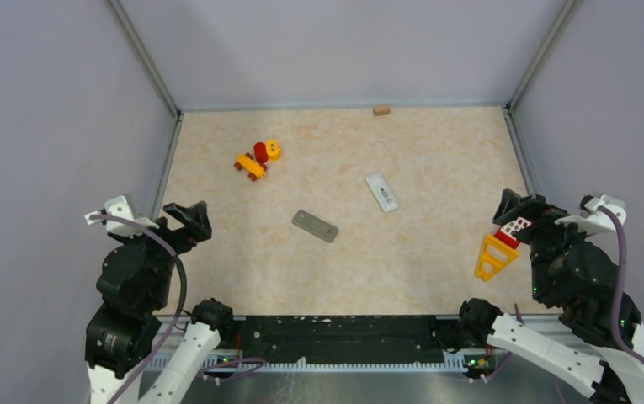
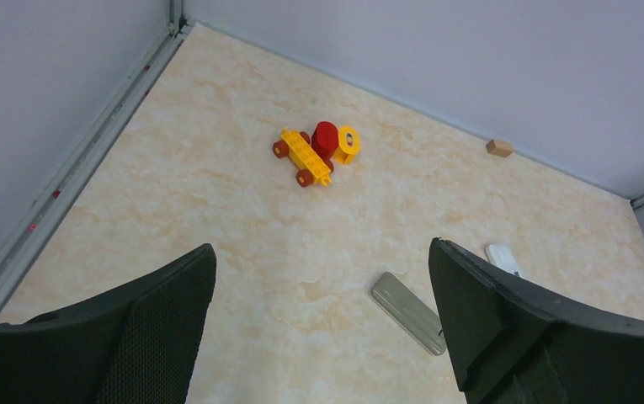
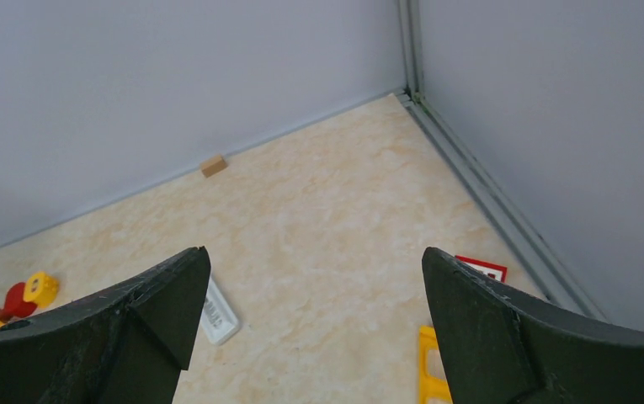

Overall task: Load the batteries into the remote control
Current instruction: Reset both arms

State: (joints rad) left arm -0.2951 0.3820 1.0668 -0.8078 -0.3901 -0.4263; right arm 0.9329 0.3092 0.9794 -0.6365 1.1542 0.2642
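both pairs of jaws are seen spread wide, with nothing between them. the left gripper [image 1: 188, 217] is held at the lower left of the top view, the right gripper [image 1: 522, 209] at the lower right, just beside a yellow triangular piece [image 1: 493, 257]. a grey remote [image 1: 315, 225] is laid flat near the centre of the table [image 1: 419, 269]. a white remote [image 1: 382, 193] is found up and right of it, apart. red-yellow toy blocks [image 1: 258, 158] are gathered at the upper left. a small tan block [image 1: 381, 109] is set by the far wall.
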